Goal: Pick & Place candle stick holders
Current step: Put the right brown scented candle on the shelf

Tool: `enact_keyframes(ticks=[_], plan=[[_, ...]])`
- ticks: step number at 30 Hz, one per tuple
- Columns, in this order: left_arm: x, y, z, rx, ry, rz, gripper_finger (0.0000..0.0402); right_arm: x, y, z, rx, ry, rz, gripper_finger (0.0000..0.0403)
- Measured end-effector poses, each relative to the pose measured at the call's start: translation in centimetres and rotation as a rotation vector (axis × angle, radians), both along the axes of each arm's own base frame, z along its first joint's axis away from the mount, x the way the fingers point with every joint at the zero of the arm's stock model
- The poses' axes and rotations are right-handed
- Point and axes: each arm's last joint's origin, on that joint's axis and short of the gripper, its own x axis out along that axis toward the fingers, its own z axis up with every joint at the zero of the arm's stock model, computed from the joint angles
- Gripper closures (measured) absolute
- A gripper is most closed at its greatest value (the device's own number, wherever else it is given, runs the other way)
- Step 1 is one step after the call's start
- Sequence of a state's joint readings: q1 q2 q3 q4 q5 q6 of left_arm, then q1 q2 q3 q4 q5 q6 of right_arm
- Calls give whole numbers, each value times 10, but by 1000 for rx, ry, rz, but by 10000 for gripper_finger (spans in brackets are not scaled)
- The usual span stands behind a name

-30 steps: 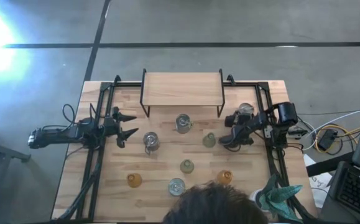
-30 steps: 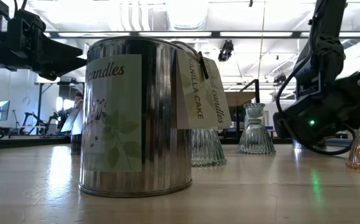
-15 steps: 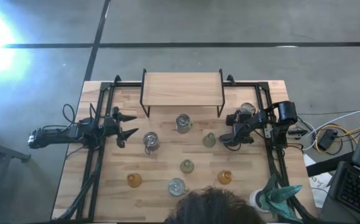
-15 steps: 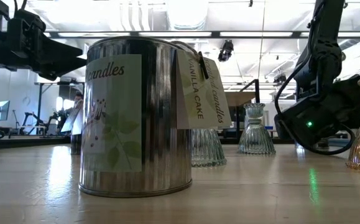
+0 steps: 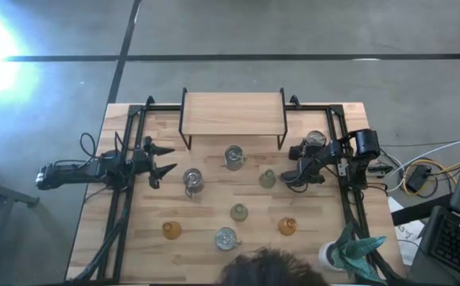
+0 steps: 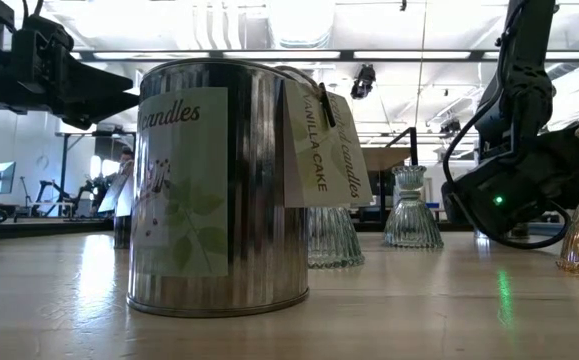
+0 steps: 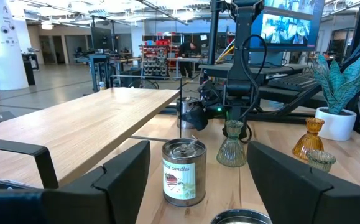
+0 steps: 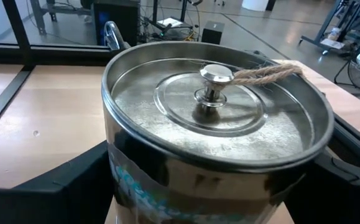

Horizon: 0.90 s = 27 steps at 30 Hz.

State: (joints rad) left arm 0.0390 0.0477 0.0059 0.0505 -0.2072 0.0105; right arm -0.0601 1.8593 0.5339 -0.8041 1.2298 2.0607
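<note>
A silvery lidded tin (image 8: 214, 124), one of the candle stick holders, stands at the table's far right (image 5: 315, 141). It sits between the open fingers of my right gripper (image 5: 314, 151), one finger (image 8: 61, 180) on each side of its wall. Other silvery tins (image 5: 233, 156) (image 5: 192, 181) (image 5: 226, 237), two pale green holders (image 5: 267, 179) (image 5: 238, 212) and two amber ones (image 5: 172, 230) (image 5: 287, 227) stand on their bases on the wood. My left gripper (image 5: 164, 159) waits open at the table's left, held level above the table. My right gripper comes at the tin from the table's near side, slanting a little down, with its fingers beside the tin's side wall (image 8: 124, 174) below the rim. Whether the pads touch the wall I cannot tell. The tin stands upright on the table.
A low wooden shelf (image 5: 232, 114) on black legs stands at the far middle. A black frame (image 5: 126, 151) runs along both sides. A white pot with a teal plant (image 5: 353, 248) sits at the near right corner. A person's head (image 5: 273, 268) shows at the near edge.
The person's head at the near edge has drawn back toward the near side, so the amber holder at the near right now shows whole.
</note>
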Motion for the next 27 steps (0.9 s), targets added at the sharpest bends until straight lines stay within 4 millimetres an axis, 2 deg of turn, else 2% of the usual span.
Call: enact_keyframes(ticks=[6, 13, 20, 27], plan=[[0, 0, 0, 0, 0, 0, 128, -4, 0, 8, -13, 18, -1, 51], [0, 0, 0, 0, 0, 0, 128, -12, 0, 36, -49, 14, 5, 52], [0, 0, 0, 0, 0, 0, 128, -14, -1, 75, -64, -33, 58, 53], [0, 0, 0, 0, 0, 0, 128, -17, -8, 123, -68, -32, 89, 53]])
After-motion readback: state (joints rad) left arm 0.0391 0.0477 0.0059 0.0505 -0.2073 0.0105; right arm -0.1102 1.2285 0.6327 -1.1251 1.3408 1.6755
